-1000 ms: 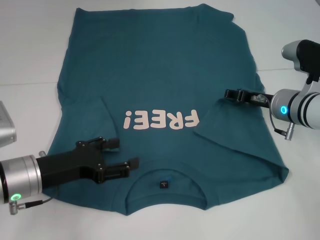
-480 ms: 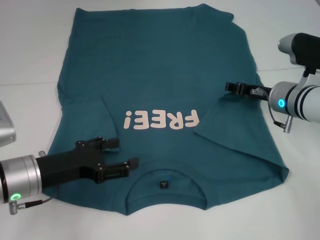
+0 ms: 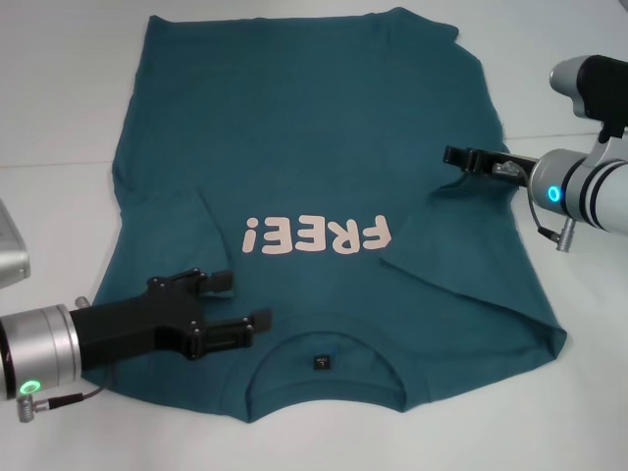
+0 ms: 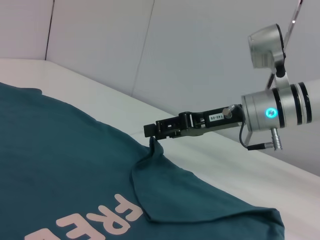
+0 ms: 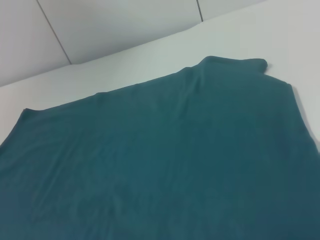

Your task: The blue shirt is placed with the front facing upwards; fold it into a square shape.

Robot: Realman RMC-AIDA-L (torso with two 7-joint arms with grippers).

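Observation:
The blue shirt (image 3: 314, 128) lies spread on the white table (image 3: 59, 118), front up. Its pink "FREE!" print (image 3: 319, 235) and ribbed collar (image 3: 324, 339) are at the near end, and both sleeves are turned inward. My right gripper (image 3: 451, 155) is at the shirt's right side, part open at the edge of the folded right sleeve (image 3: 461, 245). In the left wrist view, the cloth (image 4: 155, 150) rises in a small peak to the right gripper (image 4: 150, 131). My left gripper (image 3: 245, 299) hovers open over the near left shoulder, beside the collar. The right wrist view shows only the shirt's lower part (image 5: 150, 165).
A grey metal part of my left arm shows at the table's left edge. Bare white table surrounds the shirt on all sides, and a pale panelled wall (image 4: 200, 50) stands behind the table.
My right gripper has moved a little toward the far end of the table, taking the sleeve edge with it. The left arm has not moved.

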